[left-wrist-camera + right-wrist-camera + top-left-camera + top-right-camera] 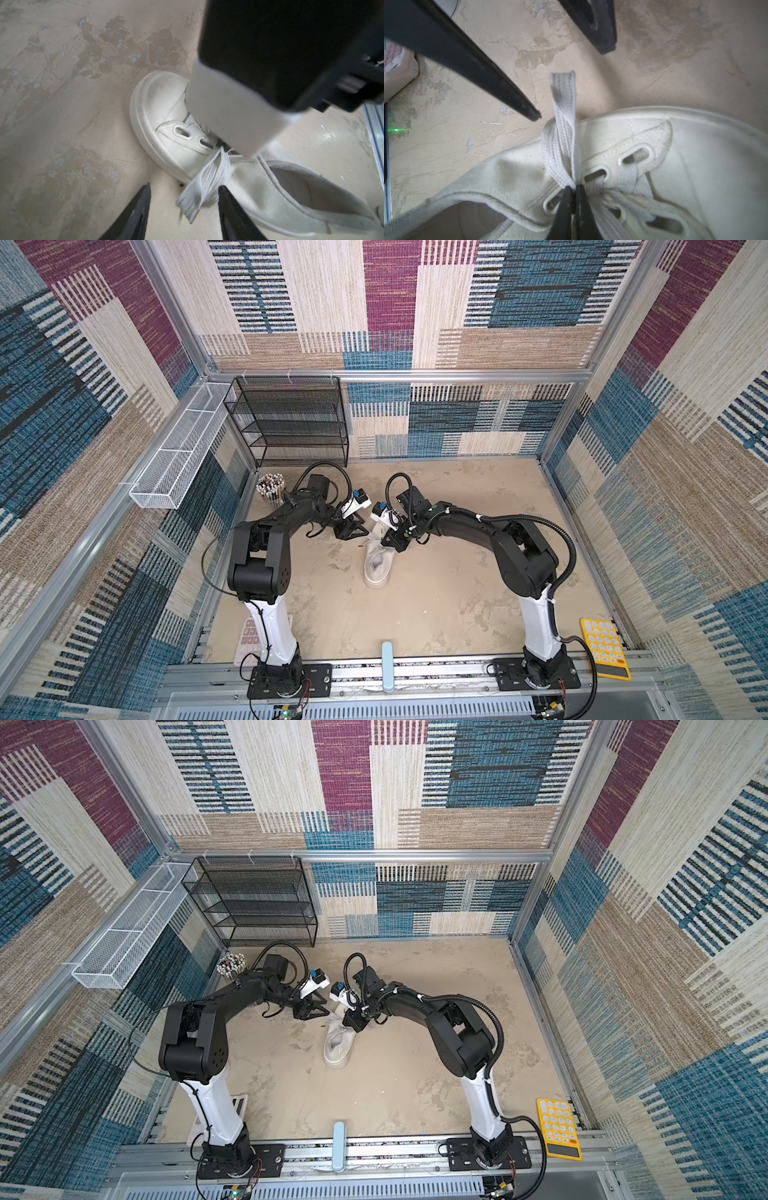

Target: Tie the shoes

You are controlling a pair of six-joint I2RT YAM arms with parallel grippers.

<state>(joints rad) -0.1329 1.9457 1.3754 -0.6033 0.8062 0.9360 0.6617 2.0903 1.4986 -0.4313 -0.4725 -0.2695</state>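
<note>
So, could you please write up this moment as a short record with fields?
Surface: mottled beige table
Object: white sneaker, standing on its sole between the two arms
Lace: lace loop pulled out sideways past the shoe's edge
Right pincer: shut, pinching the lace loop at its base by the eyelets
Left pincer: open, one finger on either side of the loop
Bow: no finished bow visible
Bystanders: yellow calculator, black mesh shelf

The sneaker (377, 568) is white, its laces (562, 133) off-white, the table (436, 614) mottled beige.
</note>
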